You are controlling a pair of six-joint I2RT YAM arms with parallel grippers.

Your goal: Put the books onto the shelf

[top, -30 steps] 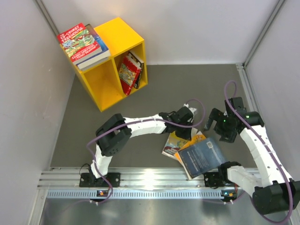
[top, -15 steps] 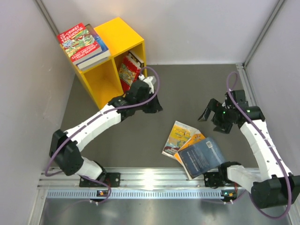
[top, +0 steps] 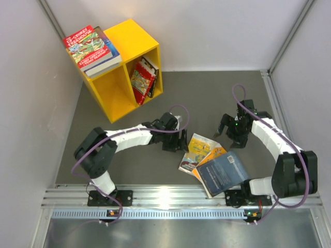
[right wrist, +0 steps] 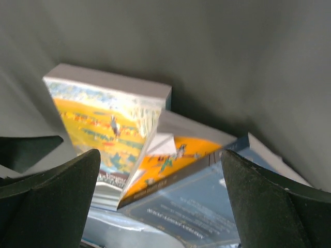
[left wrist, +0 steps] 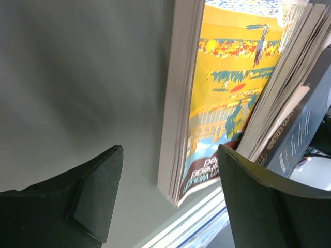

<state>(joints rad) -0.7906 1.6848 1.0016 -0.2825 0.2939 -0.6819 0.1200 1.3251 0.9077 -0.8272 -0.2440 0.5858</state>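
Swung back from the shelf [top: 129, 41], the left gripper [top: 177, 141] is seen empty with jaws spread. The yellow book [top: 194, 150] is found just ahead of its fingers. The right gripper [top: 228, 132] is held wide open, empty, beyond that book.

Pale walls [top: 217, 31] enclose a dark grey mat [top: 207, 98] with metal rails [top: 170, 199].

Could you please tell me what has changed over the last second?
The left gripper swung to the right compartment of the yellow shelf, then came back down beside the yellow book, jaws now open. The right gripper drifted left toward the book pile, jaws open. No book visibly moved.
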